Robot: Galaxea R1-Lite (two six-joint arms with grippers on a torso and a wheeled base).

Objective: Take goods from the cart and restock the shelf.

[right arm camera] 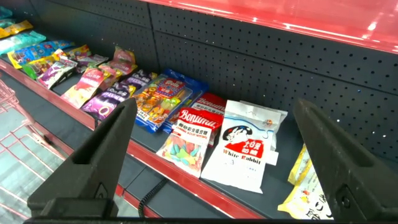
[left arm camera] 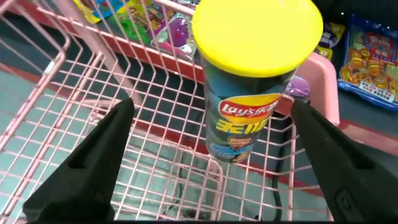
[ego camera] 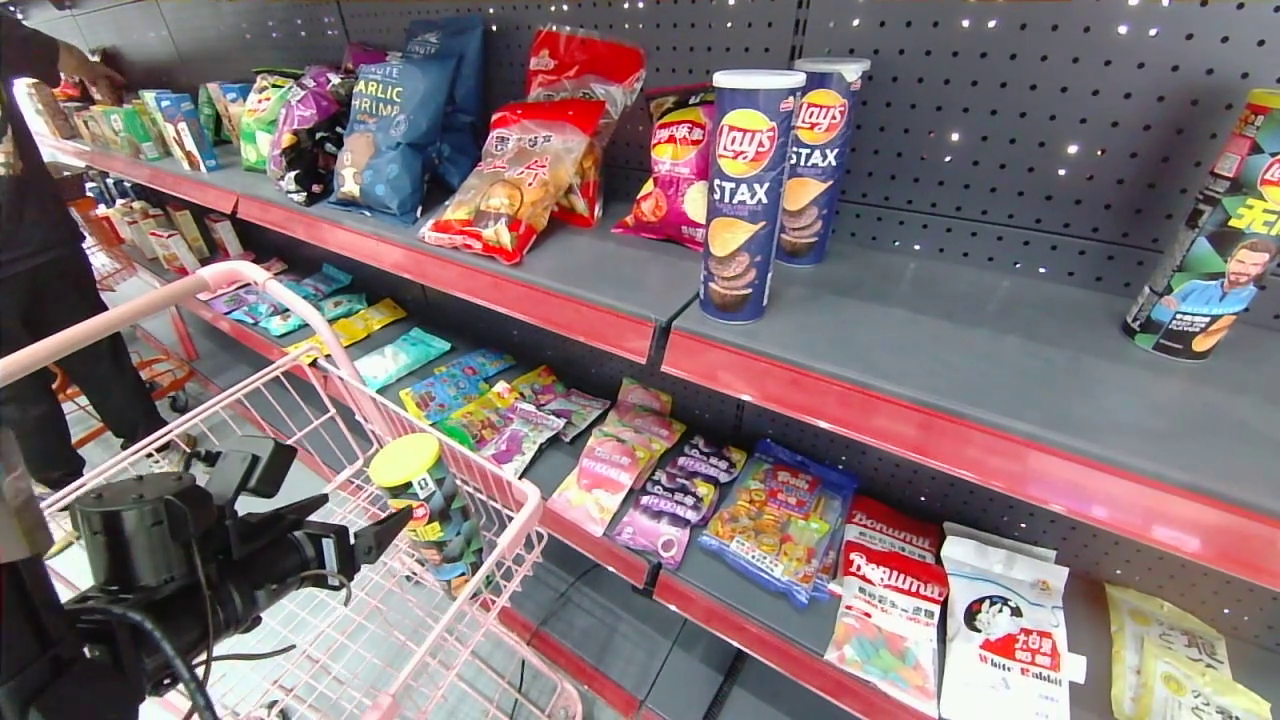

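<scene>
Since left tool (left arm camera: 211, 109) and right tool (right arm camera: 214, 107) both gape empty, the left must next close round the cart's (ego camera: 523, 500) can (left arm camera: 249, 118).

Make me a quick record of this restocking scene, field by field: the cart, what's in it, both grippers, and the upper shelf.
cart: pink wire cart, beside the shelves
item in cart: yellow-lidded chip can, upright near the cart's rim
left gripper: left gripper open, inside the cart, facing the can, not gripping it
right gripper: right gripper open, empty, facing the lower shelf
upper shelf: upper shelf holds two blue chip cans, upright; another chip can far right
</scene>
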